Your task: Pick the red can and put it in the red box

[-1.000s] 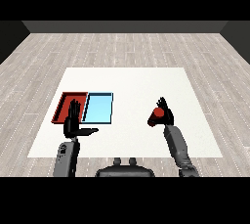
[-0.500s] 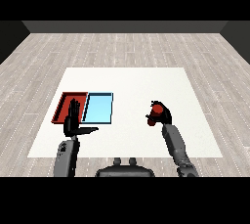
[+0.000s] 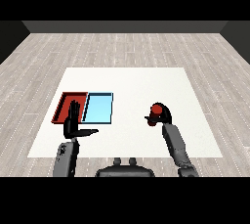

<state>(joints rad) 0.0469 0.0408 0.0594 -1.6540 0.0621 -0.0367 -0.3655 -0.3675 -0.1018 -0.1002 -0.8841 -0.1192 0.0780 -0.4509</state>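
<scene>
Black fingers of the right hand (image 3: 163, 116) are now seen curled round the red can (image 3: 156, 109), where a second ago they were spread upright behind it. The can is held upright in that hand at the right side of the white table (image 3: 132, 78), its round top visible above the fingers; whether its base is still touching the table cannot be told. The thumb is seen pointing left past the can. Can and hand are placed much as in the frame half a second ago, only the grip has been closed further.

The left hand (image 3: 73, 125) is kept open, fingers straight and pointing up, thumb stuck out to the right; no change from the earlier frames is seen. It is held just in front of the red tray (image 3: 65, 105), overlapping its near edge in this view.

The light blue tray (image 3: 98, 108) is lying touching the red tray's right side. Both trays are well apart from the can, unchanged.
</scene>
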